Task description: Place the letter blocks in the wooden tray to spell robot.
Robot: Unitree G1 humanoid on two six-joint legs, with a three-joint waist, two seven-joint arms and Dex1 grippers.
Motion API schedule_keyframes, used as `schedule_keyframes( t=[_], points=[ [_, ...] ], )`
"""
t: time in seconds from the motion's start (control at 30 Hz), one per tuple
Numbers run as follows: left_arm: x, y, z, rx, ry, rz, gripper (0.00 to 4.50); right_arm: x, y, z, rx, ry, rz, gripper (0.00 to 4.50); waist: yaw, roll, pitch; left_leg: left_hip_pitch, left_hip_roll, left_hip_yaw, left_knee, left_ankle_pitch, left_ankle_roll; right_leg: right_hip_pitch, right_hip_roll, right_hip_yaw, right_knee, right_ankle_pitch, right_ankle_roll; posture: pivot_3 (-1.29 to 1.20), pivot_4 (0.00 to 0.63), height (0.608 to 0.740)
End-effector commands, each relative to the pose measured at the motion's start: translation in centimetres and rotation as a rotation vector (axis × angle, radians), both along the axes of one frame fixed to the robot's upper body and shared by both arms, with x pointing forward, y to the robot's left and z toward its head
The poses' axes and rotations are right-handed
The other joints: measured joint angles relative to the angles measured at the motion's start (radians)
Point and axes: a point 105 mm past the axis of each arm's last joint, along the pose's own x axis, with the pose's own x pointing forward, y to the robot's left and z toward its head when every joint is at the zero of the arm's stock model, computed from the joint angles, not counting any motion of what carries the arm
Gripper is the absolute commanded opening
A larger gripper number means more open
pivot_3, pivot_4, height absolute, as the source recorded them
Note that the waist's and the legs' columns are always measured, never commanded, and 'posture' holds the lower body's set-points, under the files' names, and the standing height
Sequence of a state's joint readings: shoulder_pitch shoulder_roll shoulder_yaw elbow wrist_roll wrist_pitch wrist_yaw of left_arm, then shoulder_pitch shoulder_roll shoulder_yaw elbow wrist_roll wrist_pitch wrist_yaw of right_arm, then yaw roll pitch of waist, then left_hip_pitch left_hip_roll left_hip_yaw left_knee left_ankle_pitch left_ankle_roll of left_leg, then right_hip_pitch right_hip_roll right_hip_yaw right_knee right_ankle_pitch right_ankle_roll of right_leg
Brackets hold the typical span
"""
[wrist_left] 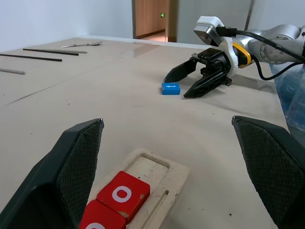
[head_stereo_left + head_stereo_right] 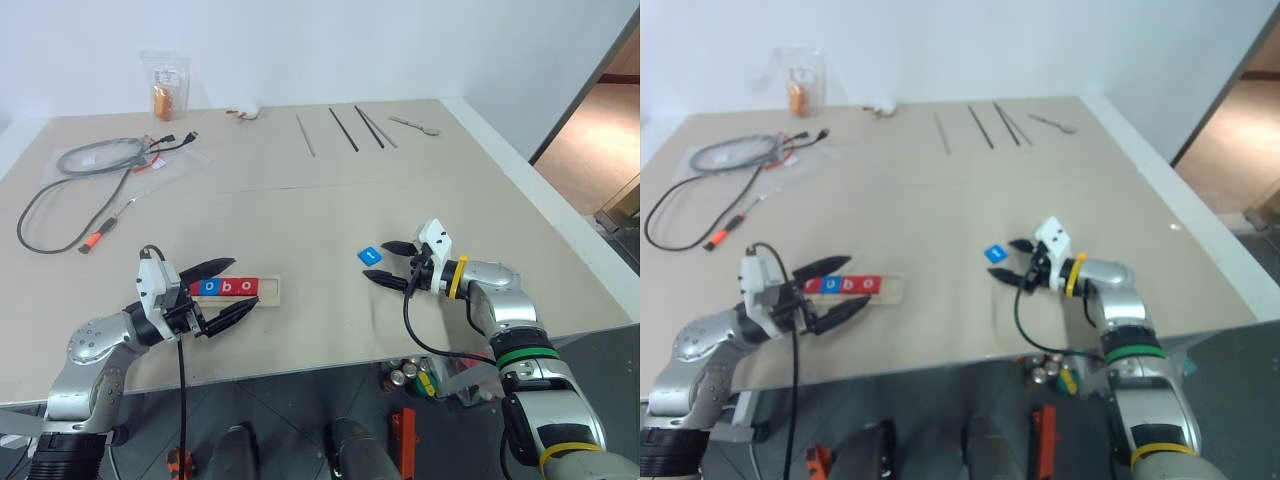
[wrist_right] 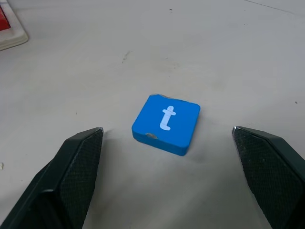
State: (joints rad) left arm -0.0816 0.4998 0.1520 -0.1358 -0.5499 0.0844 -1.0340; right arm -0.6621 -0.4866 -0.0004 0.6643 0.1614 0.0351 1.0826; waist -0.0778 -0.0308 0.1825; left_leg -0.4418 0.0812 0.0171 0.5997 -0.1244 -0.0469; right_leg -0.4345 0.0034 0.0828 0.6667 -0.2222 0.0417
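Blocks (image 2: pixel 226 287) are seated in the tray (image 2: pixel 272 290) near the front edge of the table (image 2: pixel 300 210): a red one partly hidden behind the left gripper's upper finger, then a blue o, a red b and a red o. The tray's right end is bare. The blue t block (image 3: pixel 166 123) lies flat on the table well to the right of the tray, letter up, and is touched by nothing. The right gripper (image 2: pixel 385 264) is held just beside the t block with its jaws spread wide, nothing between them. The left gripper (image 2: pixel 226 290) is held at the tray's left end, jaws likewise wide and gripping nothing, one finger on each side of the tray.
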Motion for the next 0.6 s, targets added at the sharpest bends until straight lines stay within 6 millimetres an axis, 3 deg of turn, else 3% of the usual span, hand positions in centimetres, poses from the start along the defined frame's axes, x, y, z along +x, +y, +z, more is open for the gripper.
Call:
schedule_keyframes(
  t=[0.03,0.3,0.6],
  points=[
    [-0.1,-0.3,0.3,-0.006,-0.032,-0.001,4.5,-0.3,-0.5,1.3,-0.008,-0.072,-0.041,4.24,0.0,0.0,0.0,0.0,0.0,0.0,0.0,0.0,0.0,0.0,0.0,0.0,0.0,0.0,0.0,0.0,0.15,0.74],
    [0.1,-0.6,0.3,-0.011,-0.038,-0.012,4.5,0.6,-1.3,1.4,0.003,-0.089,-0.145,4.24,0.0,0.0,0.0,0.0,0.0,0.0,0.0,0.0,0.0,0.0,0.0,0.0,0.0,0.0,0.0,0.0,0.15,0.74],
    [0.1,-0.9,0.2,-0.017,-0.037,-0.014,4.5,0.5,-0.7,1.9,0.043,-0.102,-0.14,4.24,0.0,0.0,0.0,0.0,0.0,0.0,0.0,0.0,0.0,0.0,0.0,0.001,0.0,0.0,0.0,0.0,0.15,0.74]
  ],
)
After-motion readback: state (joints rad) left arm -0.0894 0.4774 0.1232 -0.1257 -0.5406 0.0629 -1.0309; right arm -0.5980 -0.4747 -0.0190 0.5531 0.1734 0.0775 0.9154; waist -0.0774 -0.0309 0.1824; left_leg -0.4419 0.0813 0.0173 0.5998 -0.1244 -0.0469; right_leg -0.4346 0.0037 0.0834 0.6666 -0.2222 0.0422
